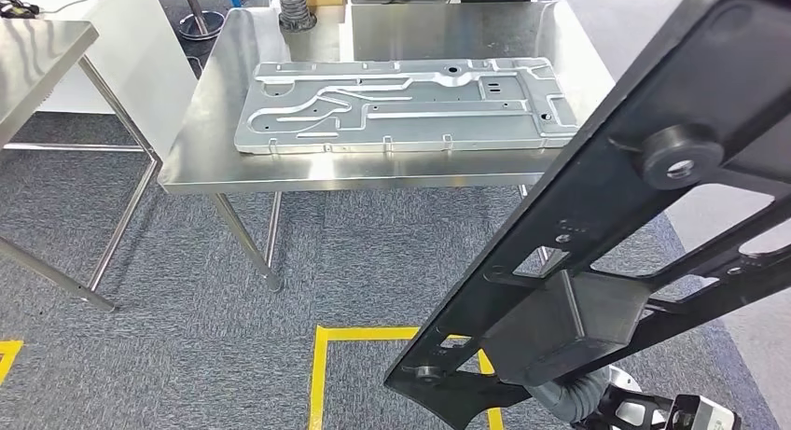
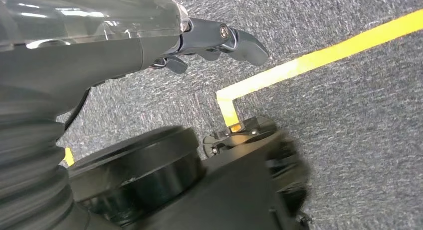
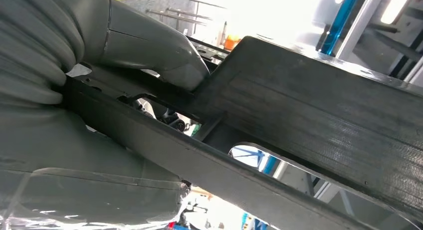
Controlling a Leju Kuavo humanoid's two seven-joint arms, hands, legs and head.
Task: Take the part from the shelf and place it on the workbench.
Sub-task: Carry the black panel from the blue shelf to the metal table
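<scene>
A long black frame-like part (image 1: 644,197) slants across the right of the head view, from low centre up to the top right corner. My right hand (image 1: 580,395) grips its lower end from underneath, mostly hidden by the part. In the right wrist view the grey thumb (image 3: 149,48) presses on the black part (image 3: 309,115). The steel workbench (image 1: 215,122) stands ahead across the carpet. My left hand (image 2: 214,40) hangs over the carpet, its dark fingers apart and holding nothing.
A large silver stamped metal plate (image 1: 401,104) lies across the workbench top. A second steel table (image 1: 37,66) stands at the left. Yellow floor tape (image 1: 322,365) marks the grey carpet in front of me. A round stool base (image 1: 201,21) stands behind the benches.
</scene>
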